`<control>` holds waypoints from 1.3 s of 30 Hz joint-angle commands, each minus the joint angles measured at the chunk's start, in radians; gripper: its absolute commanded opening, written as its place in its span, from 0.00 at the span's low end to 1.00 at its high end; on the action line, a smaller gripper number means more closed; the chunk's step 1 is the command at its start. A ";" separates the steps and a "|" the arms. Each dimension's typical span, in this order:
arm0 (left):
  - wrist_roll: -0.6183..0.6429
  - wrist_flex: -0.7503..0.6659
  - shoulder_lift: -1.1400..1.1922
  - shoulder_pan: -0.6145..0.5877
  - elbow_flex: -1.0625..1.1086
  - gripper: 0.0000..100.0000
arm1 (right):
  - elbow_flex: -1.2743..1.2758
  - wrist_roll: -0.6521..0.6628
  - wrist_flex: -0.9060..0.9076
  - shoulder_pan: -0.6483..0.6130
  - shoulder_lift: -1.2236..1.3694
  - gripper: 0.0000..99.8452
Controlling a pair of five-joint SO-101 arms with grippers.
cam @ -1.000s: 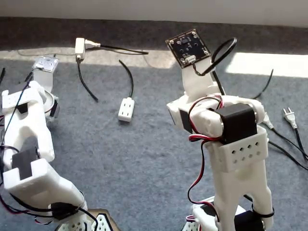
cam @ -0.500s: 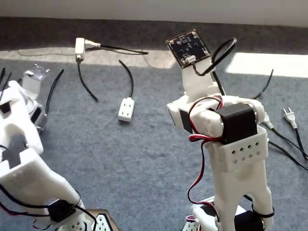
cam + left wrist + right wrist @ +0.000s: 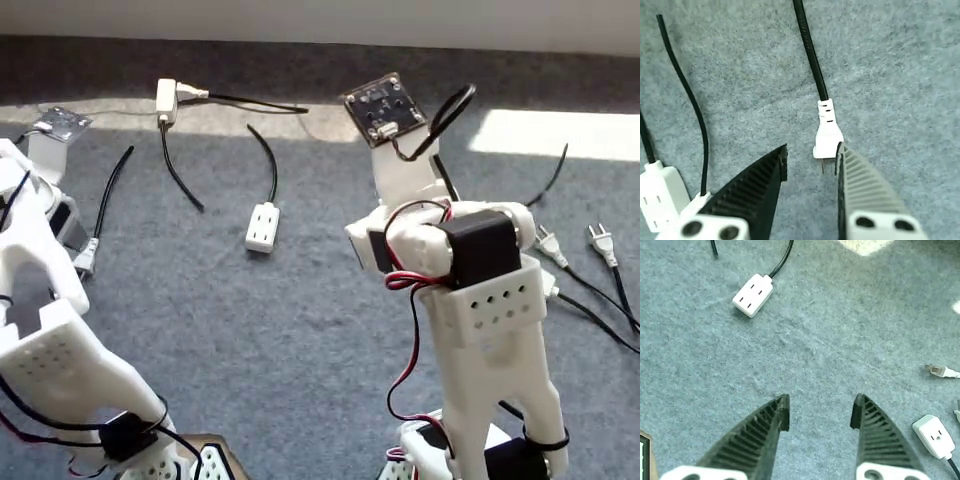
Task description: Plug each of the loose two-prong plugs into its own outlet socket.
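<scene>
Left hand (image 3: 812,148) apart, plug (image 3: 829,136) beside one finger, off-centre; closing may shove it sideways. Right hand (image 3: 821,400) apart, empty.

Outlet socket (image 3: 262,227) mid-carpet (image 3: 250,330) between both arms; loose plug (image 3: 86,256) left of it, two plugs (image 3: 600,240) far right, second socket (image 3: 166,100) behind.

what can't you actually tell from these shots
Left wrist view: whether a finger touches the white plug; the finger's edge partly hides its prongs.
Left wrist view: corner socket, cut off by the frame edge.
Right wrist view: another plug, cut off by the edge.
High view: far socket, too small to tell if occupied.
</scene>
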 commanded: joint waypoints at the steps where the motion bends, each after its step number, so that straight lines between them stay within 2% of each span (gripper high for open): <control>1: -0.003 -0.066 0.036 -0.001 0.019 0.17 | 0.035 0.008 0.030 0.012 -0.025 0.21; 7: 0.046 -0.091 0.085 -0.007 0.016 0.17 | 0.047 0.008 0.030 0.012 -0.025 0.21; 12: 0.063 -0.112 0.131 -0.008 0.024 0.09 | 0.048 0.008 0.030 0.012 -0.025 0.21; 17: 0.064 -0.109 0.165 -0.010 0.025 0.09 | 0.048 0.008 0.030 0.012 -0.025 0.21; 25: 0.064 -0.012 0.176 -0.010 0.031 0.08 | 0.048 0.006 0.033 0.012 -0.025 0.21; 32: 0.064 -0.012 0.177 -0.024 0.045 0.09 | 0.048 0.003 0.036 0.012 -0.025 0.21; 36: 0.069 -0.012 0.168 -0.024 0.084 0.17 | 0.048 0.003 0.036 0.012 -0.025 0.21; 39: 0.117 -0.018 0.166 -0.028 0.084 0.19 | 0.048 0.003 0.036 0.012 -0.025 0.21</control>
